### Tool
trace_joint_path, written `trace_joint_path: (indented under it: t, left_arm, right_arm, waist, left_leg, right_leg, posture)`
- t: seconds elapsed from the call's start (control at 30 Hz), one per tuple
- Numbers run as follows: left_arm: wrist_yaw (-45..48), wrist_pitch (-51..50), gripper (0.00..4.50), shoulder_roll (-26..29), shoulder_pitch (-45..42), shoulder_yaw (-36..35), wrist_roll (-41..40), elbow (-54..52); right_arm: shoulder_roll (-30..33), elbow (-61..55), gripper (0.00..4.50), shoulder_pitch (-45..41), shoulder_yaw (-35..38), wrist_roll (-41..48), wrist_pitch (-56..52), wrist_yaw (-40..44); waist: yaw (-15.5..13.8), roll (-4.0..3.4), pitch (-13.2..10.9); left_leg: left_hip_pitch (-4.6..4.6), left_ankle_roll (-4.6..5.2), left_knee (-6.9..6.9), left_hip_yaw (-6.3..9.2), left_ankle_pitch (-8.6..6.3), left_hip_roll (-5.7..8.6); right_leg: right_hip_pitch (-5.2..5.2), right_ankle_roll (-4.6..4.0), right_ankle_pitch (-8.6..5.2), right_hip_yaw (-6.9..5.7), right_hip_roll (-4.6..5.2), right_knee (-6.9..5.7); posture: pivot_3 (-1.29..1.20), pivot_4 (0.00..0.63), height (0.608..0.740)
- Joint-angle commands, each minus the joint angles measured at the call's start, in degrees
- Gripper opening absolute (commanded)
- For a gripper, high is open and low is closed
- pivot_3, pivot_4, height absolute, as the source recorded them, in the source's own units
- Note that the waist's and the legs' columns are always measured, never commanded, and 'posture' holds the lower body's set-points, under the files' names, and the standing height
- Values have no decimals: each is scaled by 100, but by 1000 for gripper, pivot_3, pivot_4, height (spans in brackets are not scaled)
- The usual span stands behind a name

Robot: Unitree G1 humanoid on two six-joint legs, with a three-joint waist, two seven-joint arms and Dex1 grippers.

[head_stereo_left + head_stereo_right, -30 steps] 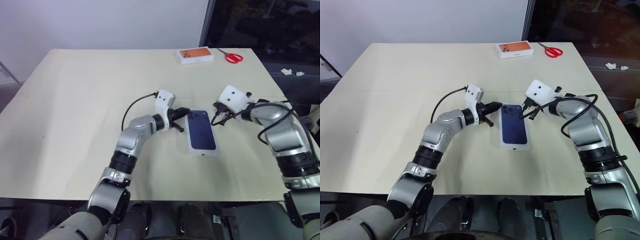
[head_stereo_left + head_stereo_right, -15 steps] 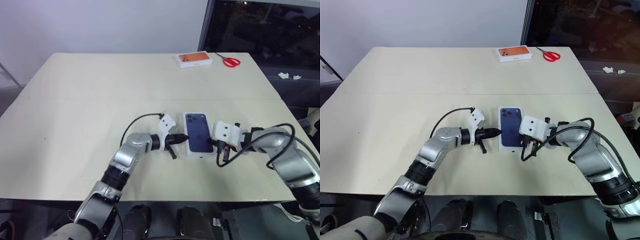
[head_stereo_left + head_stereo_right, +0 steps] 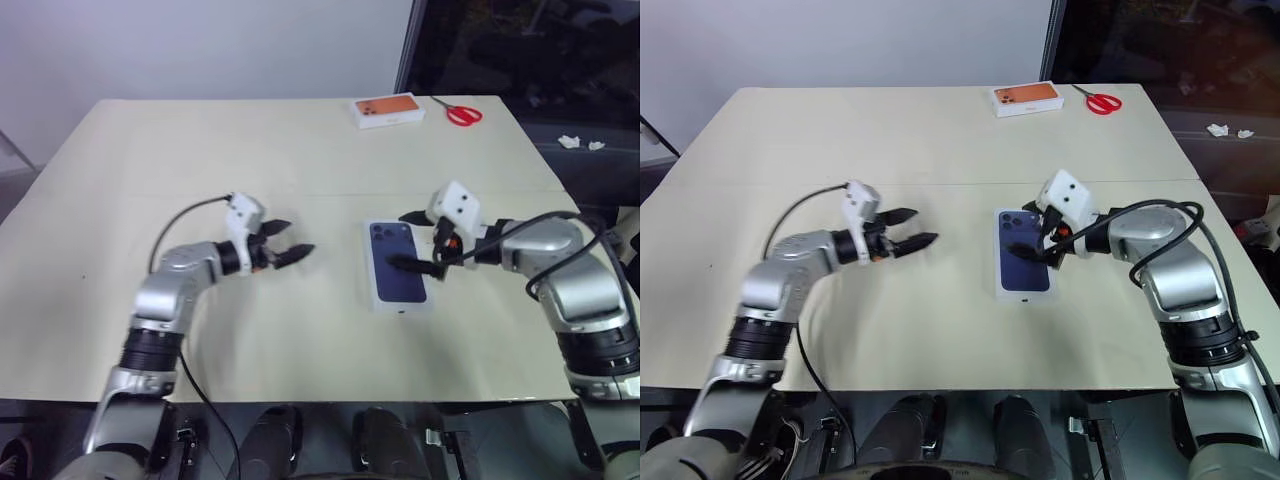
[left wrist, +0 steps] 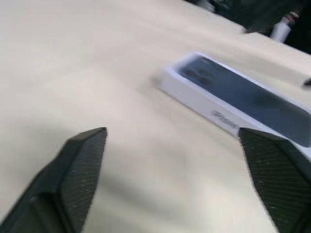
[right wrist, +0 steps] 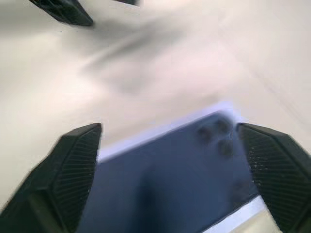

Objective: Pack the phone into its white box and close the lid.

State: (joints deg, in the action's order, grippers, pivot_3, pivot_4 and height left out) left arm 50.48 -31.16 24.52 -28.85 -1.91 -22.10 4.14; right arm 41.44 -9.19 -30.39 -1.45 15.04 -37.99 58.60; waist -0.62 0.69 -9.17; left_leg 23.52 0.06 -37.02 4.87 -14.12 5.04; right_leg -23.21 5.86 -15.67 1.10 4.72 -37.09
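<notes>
Judging from how things lie, we take the closing step as done or nearly so: the lid point(image 3: 401, 266), with its printed dark blue phone face up, sits squarely on the white box point(image 4: 214, 109) near the middle of the table point(image 3: 200, 150), right of centre. We cannot see the phone itself; presumably it is inside, but the closed carton hides it.

Left gripper point(image 3: 280, 248) hangs over bare table well to the left of the box, fingers spread wide, nothing between them. Right gripper point(image 3: 412, 240) is at the right edge of the box, also wide open and empty; its lower finger point(image 3: 405, 264) lies over the lid's printed face, though we cannot tell whether it touches.

At the far edge sit an orange-topped box point(image 3: 389, 110) and red scissors point(image 3: 463, 114), well apart from the work.

Next move, in our judgement: check that the lid is seated all round, pressing down any raised corner with a flat finger. Otherwise pull both arms clear without nudging the box.
</notes>
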Motion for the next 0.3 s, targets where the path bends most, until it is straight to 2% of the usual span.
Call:
trace_joint_path:
  t: [0.03, 0.17, 0.3]
  left_arm:
    - [360, 182, 4500, 428, 211, -347, -242, -218]
    - [775, 337, 4500, 1169, 965, -842, -397, -309]
    - [834, 523, 4500, 1452, 1435, -1125, -461, -359]
  right_arm:
    - [-19, 83, 4438, -134, 280, 334, 148, 69]
    - [394, 179, 4438, 243, 451, 593, 449, 599]
    - [684, 367, 4438, 545, 459, 527, 803, 741]
  waist:
    - [-7, -1, 0]
    - [3, -6, -7]
    - [-11, -10, -13]
  left_leg:
    - [0, 1, -1, 0, -1, 3]
    - [0, 6, 1, -4, -3, 4]
    - [0, 9, 4, -6, -6, 3]
  right_leg:
    - [2, 0, 0, 0, 3, 2]
    - [0, -2, 1, 5, 7, 4]
    - [0, -5, 0, 6, 10, 8]
  posture:
    - [0, 150, 740]
    - [0, 150, 740]
    - [0, 150, 740]
